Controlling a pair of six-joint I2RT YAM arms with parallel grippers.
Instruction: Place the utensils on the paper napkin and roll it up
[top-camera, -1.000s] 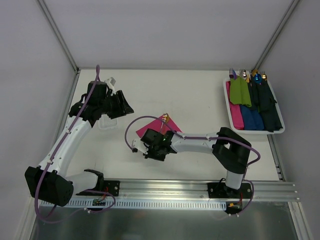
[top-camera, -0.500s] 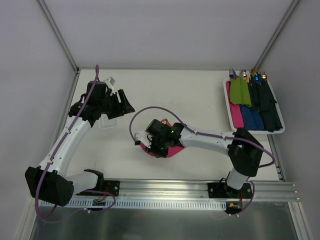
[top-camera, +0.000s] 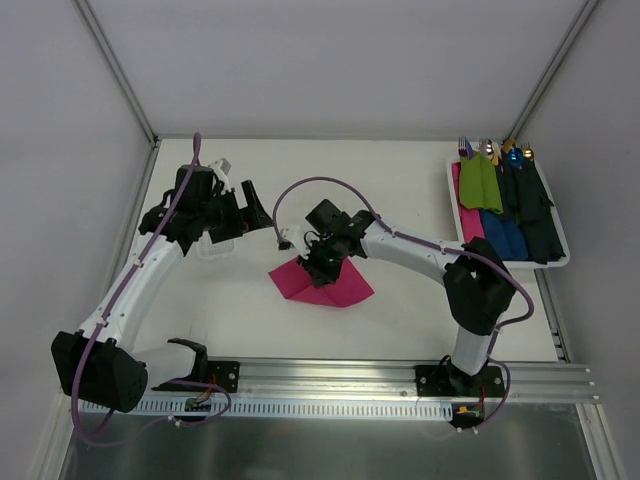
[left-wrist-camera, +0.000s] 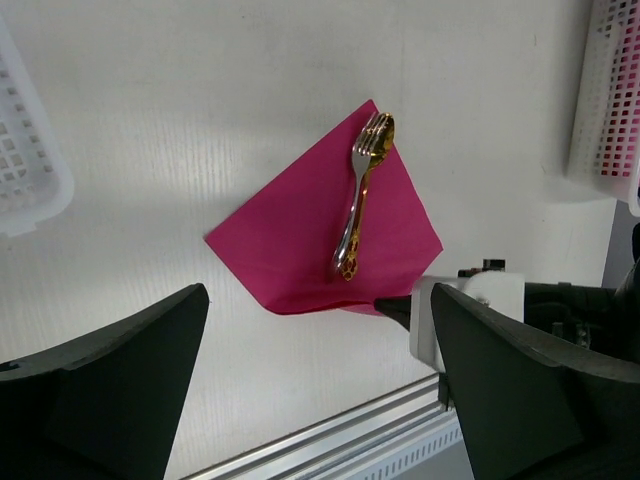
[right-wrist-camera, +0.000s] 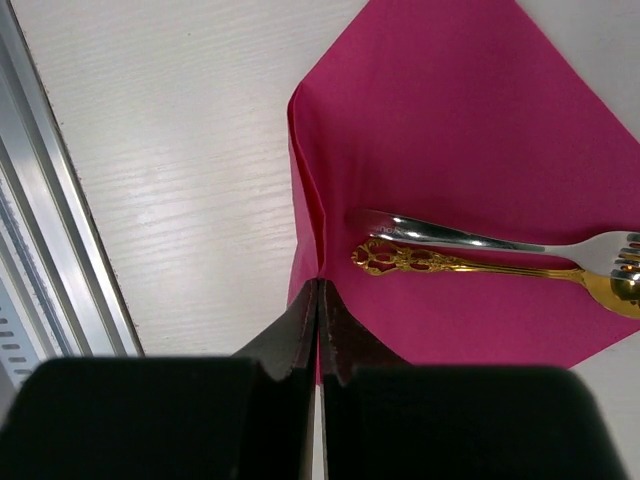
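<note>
Left fingers (left-wrist-camera: 120, 380): wide apart, holding nothing, raised above the table (top-camera: 380, 180) at its left side. A white lattice basket (top-camera: 212, 246) sits beneath them. From their wrist view they look down across the table onto the paper napkin.

Right fingers (right-wrist-camera: 295, 345): pressed together with no gap between the pads. The near edge of the paper napkin (right-wrist-camera: 470, 130) runs up into the seam between them, and a raised crease in the sheet leads straight to that seam, so I record them as clamped on the napkin's edge. In the left wrist view their dark tip meets the napkin at its lower right edge.

Paper napkin: magenta, lying on the table near the middle, a little towards the arms' bases, turned so that it sits as a diamond. It is mostly flat; the gripped side is lifted and slightly folded.

Utensils (right-wrist-camera: 450, 264): a silver fork and a gold spoon, shiny, side by side and touching, on top of the napkin. Their heads reach its far corner and their handles point towards the right fingers, stopping just short of them.

Right edge of table: a white tray (top-camera: 515, 263) holding green, blue and navy napkin rolls (top-camera: 482, 185), well apart from the napkin.
</note>
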